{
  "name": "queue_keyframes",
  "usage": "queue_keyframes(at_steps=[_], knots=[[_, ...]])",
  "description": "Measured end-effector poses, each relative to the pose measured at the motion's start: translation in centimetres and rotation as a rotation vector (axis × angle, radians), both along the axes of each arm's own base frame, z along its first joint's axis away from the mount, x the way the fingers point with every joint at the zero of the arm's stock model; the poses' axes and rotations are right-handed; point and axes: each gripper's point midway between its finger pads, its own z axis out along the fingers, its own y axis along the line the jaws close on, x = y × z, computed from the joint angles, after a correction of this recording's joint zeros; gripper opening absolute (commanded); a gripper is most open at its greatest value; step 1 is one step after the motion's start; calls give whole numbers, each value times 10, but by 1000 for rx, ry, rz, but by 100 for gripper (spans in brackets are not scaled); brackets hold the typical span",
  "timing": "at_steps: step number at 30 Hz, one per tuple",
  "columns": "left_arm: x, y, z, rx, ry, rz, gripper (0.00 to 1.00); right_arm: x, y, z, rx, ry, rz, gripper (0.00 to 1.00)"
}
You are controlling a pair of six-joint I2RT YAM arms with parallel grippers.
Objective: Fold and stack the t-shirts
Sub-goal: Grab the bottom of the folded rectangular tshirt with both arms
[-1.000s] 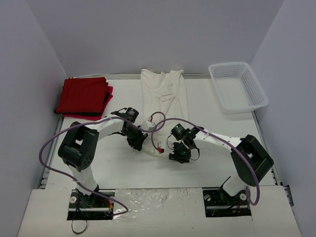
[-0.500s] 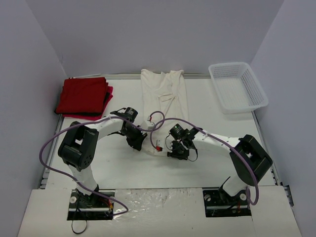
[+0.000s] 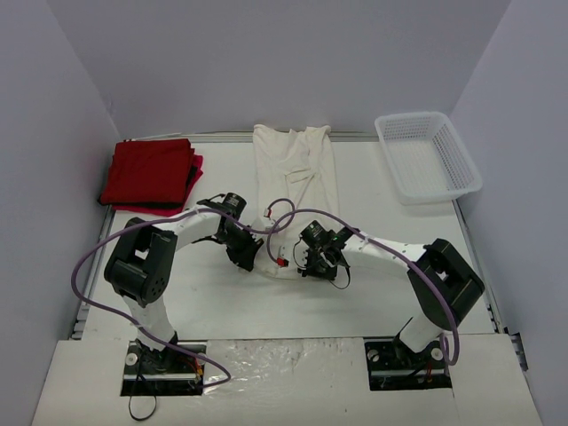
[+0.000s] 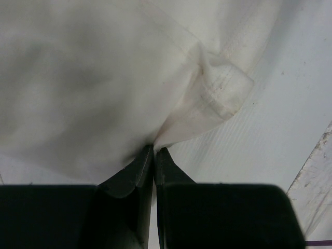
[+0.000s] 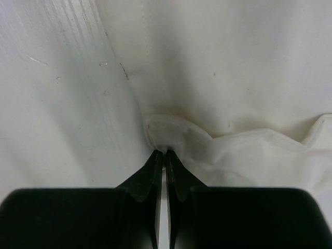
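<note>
While hem's pinched: lift both ends level, same speed.
L gripper (image 4: 154,150): pinching cream t-shirt (image 4: 78,78) hem.
R gripper (image 5: 165,153): pinching same hem.
Fold: twd far worktop (image 3: 382,213) edge, cloth taut.

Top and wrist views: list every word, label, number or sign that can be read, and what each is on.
No readable text in any view: none on the cream-white t-shirt, red t-shirts or basket.
A small red spot at the cream shirt's near end: too small to read.
</note>
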Motion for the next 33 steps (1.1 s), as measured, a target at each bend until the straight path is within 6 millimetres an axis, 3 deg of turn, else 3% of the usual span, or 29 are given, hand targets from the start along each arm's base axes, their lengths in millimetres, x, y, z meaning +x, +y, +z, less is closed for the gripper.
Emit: queue_keyframes(at_steps=[10, 15, 19, 25, 33], knots=[[-1, 2, 0, 3, -1, -11, 2, -8, -4, 4, 30, 28, -6, 0], [-5, 7, 2, 18, -6, -34, 3, -17, -12, 23, 95, 77, -28, 0], [-14, 11, 10, 23, -4, -76, 2, -17, -17, 35, 144, 84, -44, 0], [-31, 7, 27, 28, -35, -156, 2, -27, -19, 38, 155, 138, -11, 0], [-59, 7, 43, 33, -70, -242, 2, -34, -10, 56, 180, 194, 89, 0]])
